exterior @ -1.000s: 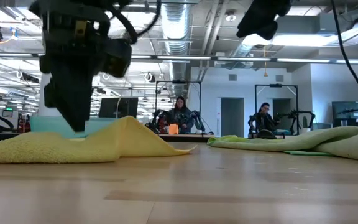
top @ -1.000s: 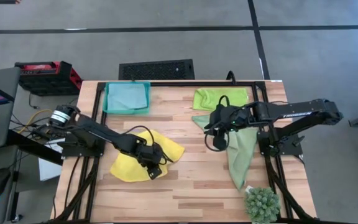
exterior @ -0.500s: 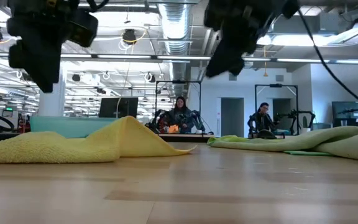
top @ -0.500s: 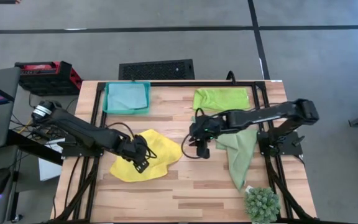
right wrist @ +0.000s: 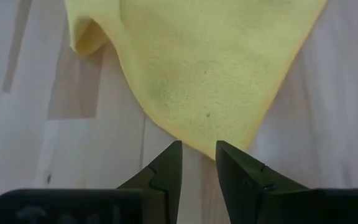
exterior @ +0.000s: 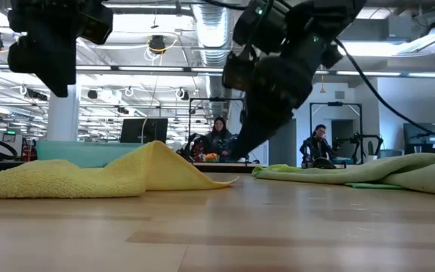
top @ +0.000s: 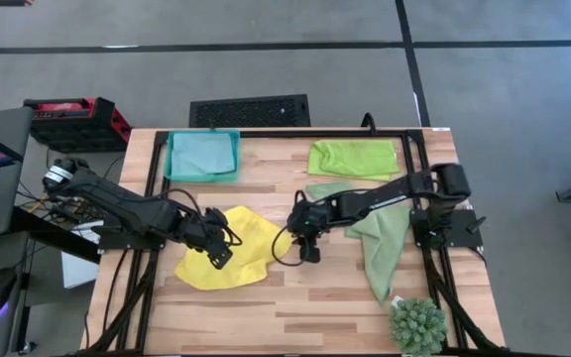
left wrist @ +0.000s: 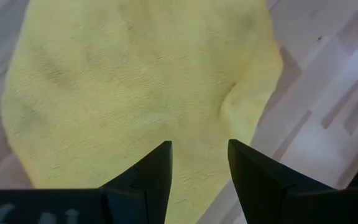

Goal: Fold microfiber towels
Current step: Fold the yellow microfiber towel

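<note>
**Both grippers over the yellow towel, nothing held**

Wooden planks make up the table (top: pixel 295 297), which sits on grey floor with a dark frame along its edges. Seen from above with the table's middle as the dial's centre, the yellow towel (top: pixel 236 248) lies rumpled at about 8 o'clock, one side raised into a ridge in the low view. The light blue towel (top: pixel 203 154) rests in the teal tray (top: pixel 171 159) at 11 o'clock; its tag cannot be made out. The lime green towel (top: pixel 353 157) lies at 1 o'clock, and the sage green towel (top: pixel 383 238) trails from 3 toward 5 o'clock, partly hidden beneath the right arm. A spiky plant (top: pixel 418 325) stands at 5 o'clock.

The left gripper (top: pixel 216 254) hangs above the yellow towel's middle; its wrist view shows the fingers (left wrist: pixel 148 177) apart by a moderate gap, with only cloth below and nothing between them. The right gripper (top: pixel 306 250) is just off the yellow towel's 3 o'clock edge; its fingers (right wrist: pixel 166 168) stand narrowly parted over that towel's corner, gripping nothing. Whether the right fingertips touch the cloth cannot be told.

In the low view both arms are cut off at the top edge, and two people sit far behind the table, too small to describe.
</note>
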`<state>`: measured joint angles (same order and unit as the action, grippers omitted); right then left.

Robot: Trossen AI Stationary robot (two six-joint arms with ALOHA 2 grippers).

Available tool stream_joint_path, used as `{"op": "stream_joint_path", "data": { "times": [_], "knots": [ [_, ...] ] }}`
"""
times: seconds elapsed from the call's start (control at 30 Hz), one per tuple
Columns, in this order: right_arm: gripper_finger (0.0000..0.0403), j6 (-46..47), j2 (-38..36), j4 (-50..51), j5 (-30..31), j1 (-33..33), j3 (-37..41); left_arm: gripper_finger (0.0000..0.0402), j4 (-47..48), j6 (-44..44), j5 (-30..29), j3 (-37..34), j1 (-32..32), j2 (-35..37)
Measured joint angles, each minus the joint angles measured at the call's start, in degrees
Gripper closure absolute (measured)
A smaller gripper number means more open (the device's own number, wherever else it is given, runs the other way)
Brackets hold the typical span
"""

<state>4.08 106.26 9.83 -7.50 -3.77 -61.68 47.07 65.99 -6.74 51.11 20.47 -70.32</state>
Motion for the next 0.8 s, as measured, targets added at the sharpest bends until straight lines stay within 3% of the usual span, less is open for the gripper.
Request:
{"op": "stream_joint_path", "data": {
  "times": [0.4,0.8],
  "knots": [
    [0.0283,0.43,5.72,-5.77,1.89,0.04,-0.05,0.0253,0.01,0.73,0.02,0.00,0.00,-0.07],
    [0.0283,0.43,5.79,-5.56,7.43,-0.28,0.01,0.0253,-0.02,0.92,0.02,0.00,0.00,-0.07]
  ]
}}
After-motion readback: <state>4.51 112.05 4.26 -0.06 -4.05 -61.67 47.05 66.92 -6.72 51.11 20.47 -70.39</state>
